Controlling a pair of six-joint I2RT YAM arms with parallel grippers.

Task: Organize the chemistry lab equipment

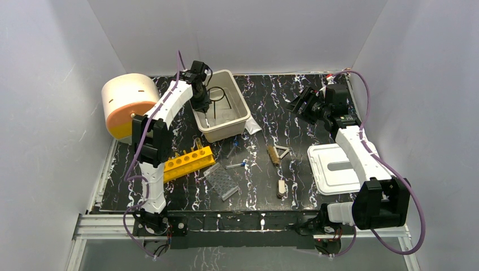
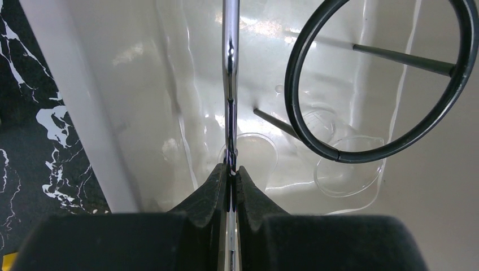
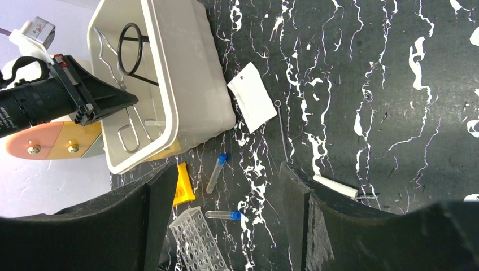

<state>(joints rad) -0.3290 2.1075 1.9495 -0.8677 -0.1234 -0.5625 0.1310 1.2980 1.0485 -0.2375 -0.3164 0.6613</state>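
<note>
Partly sorted: some gear is in the tub, much lies out on the table.

The left gripper [image 2: 231, 172] is clenched on the metal forceps [image 2: 230, 68], holding them inside the beige tub [image 1: 226, 131], just beside the black ring-stand [image 2: 316, 144] and the clear round dishes [image 2: 350, 175] on its floor; the forceps look thin, shiny and likely slippery; the right gripper [image 3: 229, 169] hangs over the table, jaws wide apart, grasping nothing; the small white bag [image 3: 252, 96], blue-capped tubes [image 3: 216, 172], clear rack [image 3: 197, 240], yellow rack [image 1: 189, 162] and pale triangle [image 1: 282, 151] wait outside.

Inside the beige tub [image 3: 192, 73] the black wire ring-stand [image 2: 339, 155] sits among clear round dishes [image 2: 347, 175] on the floor, with the thin metal forceps [image 2: 230, 84] alongside. Just outside lie a small white bag [image 3: 252, 96] and two blue-capped tubes [image 3: 216, 174], flat and near each other.
</note>
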